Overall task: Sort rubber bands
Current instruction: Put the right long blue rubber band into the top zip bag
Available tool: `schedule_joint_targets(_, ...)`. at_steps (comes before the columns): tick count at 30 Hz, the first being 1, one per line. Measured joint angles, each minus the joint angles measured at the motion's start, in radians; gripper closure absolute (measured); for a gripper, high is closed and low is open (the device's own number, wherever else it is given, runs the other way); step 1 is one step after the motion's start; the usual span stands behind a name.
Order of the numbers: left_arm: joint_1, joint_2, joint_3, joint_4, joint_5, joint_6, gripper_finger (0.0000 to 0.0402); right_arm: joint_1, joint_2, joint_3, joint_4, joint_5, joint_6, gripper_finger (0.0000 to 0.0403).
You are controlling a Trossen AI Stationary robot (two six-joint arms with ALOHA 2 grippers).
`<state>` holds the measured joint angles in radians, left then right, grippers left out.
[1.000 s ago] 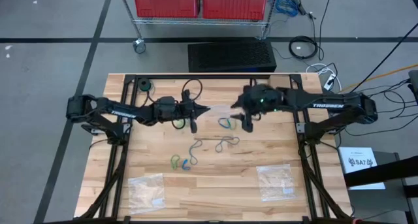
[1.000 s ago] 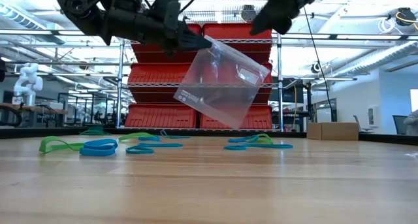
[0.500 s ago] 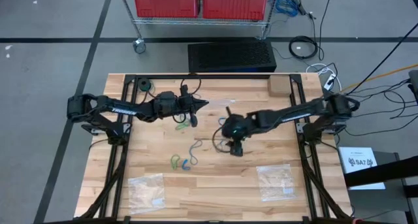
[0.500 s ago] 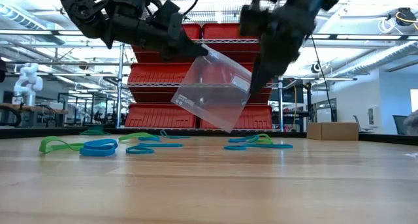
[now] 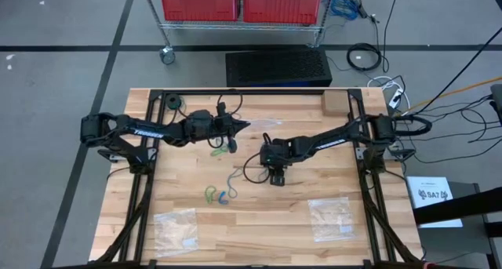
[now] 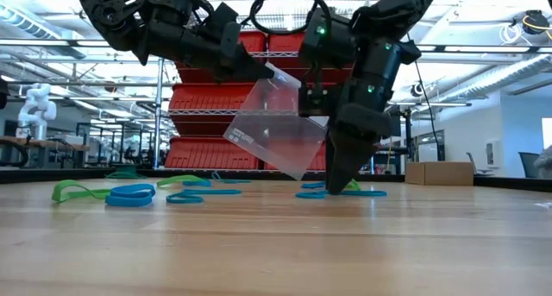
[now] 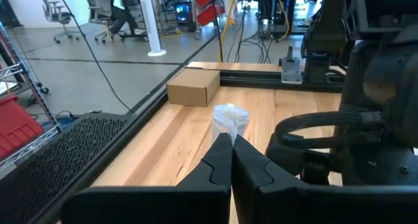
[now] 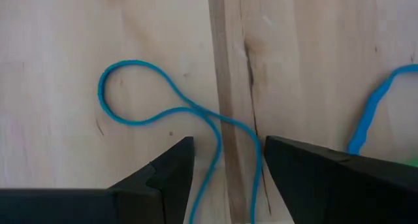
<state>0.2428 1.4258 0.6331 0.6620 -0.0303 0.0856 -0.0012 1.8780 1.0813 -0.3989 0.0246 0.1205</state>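
My left gripper (image 5: 246,127) is held above the table's far middle, shut on a clear plastic bag (image 6: 278,122). My right gripper (image 8: 227,149) points steeply down at the table's middle (image 5: 276,178). It is open, with one finger on either side of a blue rubber band (image 8: 171,105) that lies flat on the wood. More rubber bands in blue, green and grey lie loose nearby (image 5: 216,195), and they show as a row (image 6: 131,194) in the low view. My left gripper pinches the bag by an upper corner (image 6: 269,72) between its two fingers (image 7: 222,160), coming in about level from the table's left. The bag hangs tilted below the fingers, clear of the table.
Two more clear bags lie flat near the front edge, one on the left (image 5: 175,227) and one on the right (image 5: 330,216). A small cardboard box (image 5: 335,103) sits at the far right corner. Black frame rails (image 5: 141,183) run along both table sides.
My right gripper has dropped from high above the table toward its middle, moving to the near edge and a little left. It has tipped from slanting to steeply downward and has stayed open. The bag still hangs from my left gripper.
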Motion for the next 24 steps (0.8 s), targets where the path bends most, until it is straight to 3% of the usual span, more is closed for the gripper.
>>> schedule_joint_targets(5, 0.000, 0.000, 0.000, 0.001, 0.000, 0.000, 0.0402, -0.001, 0.030, 0.001, 0.012, -0.003, -0.001, 0.0248)
schedule_joint_targets(12, 0.000, 0.000, 0.000, 0.001, 0.000, 0.000, 0.0402, 0.021, 0.063, 0.004, 0.008, 0.004, -0.009, 0.0385)
schedule_joint_targets(18, 0.000, 0.000, 0.000, 0.001, 0.000, 0.000, 0.0402, 0.027, 0.055, 0.003, -0.005, 0.002, -0.012, 0.0400)
schedule_joint_targets(24, 0.000, 0.000, 0.000, 0.002, 0.000, -0.002, 0.0402, 0.033, -0.079, 0.005, -0.104, -0.029, -0.008, 0.0402)
